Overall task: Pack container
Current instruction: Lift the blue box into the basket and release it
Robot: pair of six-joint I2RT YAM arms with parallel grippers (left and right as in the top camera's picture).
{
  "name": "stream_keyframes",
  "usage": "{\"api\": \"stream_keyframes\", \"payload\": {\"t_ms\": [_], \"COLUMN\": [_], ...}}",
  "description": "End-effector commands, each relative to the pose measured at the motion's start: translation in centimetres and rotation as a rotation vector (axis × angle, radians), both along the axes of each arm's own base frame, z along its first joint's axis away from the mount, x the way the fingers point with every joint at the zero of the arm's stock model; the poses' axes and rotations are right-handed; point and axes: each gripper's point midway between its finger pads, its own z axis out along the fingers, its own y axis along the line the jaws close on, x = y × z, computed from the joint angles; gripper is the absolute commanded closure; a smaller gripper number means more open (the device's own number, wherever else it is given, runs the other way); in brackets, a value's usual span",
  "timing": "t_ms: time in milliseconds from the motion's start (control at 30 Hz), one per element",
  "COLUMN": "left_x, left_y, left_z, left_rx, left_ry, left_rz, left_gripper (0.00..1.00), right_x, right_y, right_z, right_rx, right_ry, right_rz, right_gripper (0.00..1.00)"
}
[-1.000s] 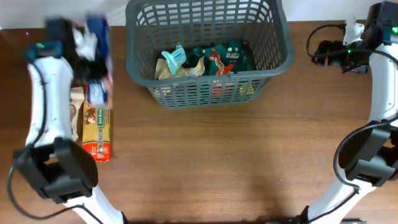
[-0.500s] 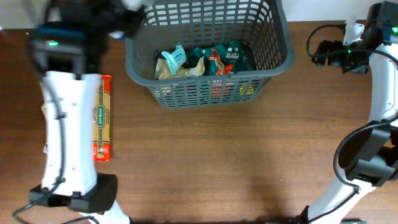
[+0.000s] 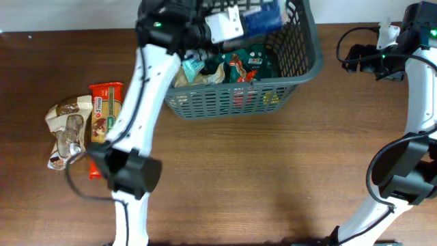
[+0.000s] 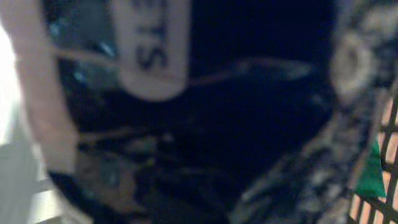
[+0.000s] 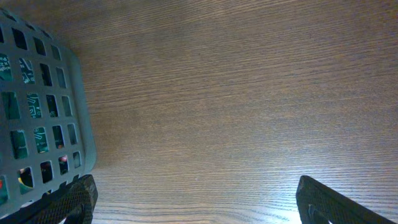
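Note:
The dark grey lattice basket (image 3: 311,48) stands at the back middle of the table. It holds green packets (image 3: 242,65) and a teal and beige packet (image 3: 191,68). My left gripper (image 3: 235,24) is over the basket's back part, shut on a blue packet (image 3: 265,15) held above the rim. In the left wrist view the dark blue packet (image 4: 236,112) fills the blurred frame and hides the fingers; a bit of basket lattice (image 4: 388,143) shows at the right edge. My right gripper (image 5: 196,199) is open and empty over bare wood, just right of the basket (image 5: 43,112).
A red packet (image 3: 102,113) and a beige and brown packet (image 3: 65,130) lie on the table at the left. The left arm's white link (image 3: 140,96) stretches from the front left up over the basket's front left corner. The right arm (image 3: 416,82) stands along the right edge.
My left arm has swung from the table's far left to over the basket, carrying the blue packet. The packets on the left are now uncovered. The right arm has not moved.

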Motion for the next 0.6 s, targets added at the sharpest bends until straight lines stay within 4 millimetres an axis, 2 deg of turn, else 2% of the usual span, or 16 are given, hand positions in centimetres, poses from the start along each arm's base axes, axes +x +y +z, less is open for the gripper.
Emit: {"api": "stream_keyframes", "payload": {"t_ms": [0,67,100,133,167,200,233,300,400,500,567], "left_x": [0.4,0.5,0.6,0.7,0.8,1.0,1.2,1.1,0.4,-0.6,-1.9], "left_y": [0.0,0.3,0.7,1.1,1.4,1.9,2.3,3.1,4.7,8.4,11.7], "left_z": [-2.9,-4.7,-5.0,-5.1,-5.1,-4.3,-3.5,-0.9,4.9,10.7,13.1], "left_rx": [0.027,0.06,0.076,0.09,0.097,0.1,0.098,0.065,-0.052,-0.22,-0.277], "left_ry": [0.054,0.09,0.094,0.095,0.095,0.08,0.065,0.034,-0.022,-0.06,-0.066], "left_rz": [-0.018,-0.004,0.012,0.04,0.075,0.127,0.177,0.26,0.379,0.568,0.669], "left_gripper": [0.98,0.98,0.97,0.85,0.58,0.21,0.01,0.01,0.01,0.01,0.01], "right_x": [-0.1,-0.1,-0.1,-0.1,-0.1,-0.1,-0.1,-0.1,-0.1,-0.1,-0.1], "right_y": [0.2,0.2,0.2,0.2,0.2,0.2,0.2,0.2,0.2,0.2,0.2], "right_z": [0.6,0.6,0.6,0.6,0.6,0.6,0.6,0.6,0.6,0.6,0.6], "right_rx": [0.008,0.008,0.008,0.008,0.008,0.008,0.008,0.008,0.008,0.008,0.008], "right_ry": [-0.012,-0.012,-0.012,-0.012,-0.012,-0.012,-0.012,-0.012,-0.012,-0.012,-0.012], "right_rz": [-0.005,-0.005,-0.005,-0.005,-0.005,-0.005,-0.005,-0.005,-0.005,-0.005,-0.005], "right_gripper": [0.01,0.01,0.01,0.01,0.01,0.01,0.01,0.01,0.01,0.01,0.01]}}
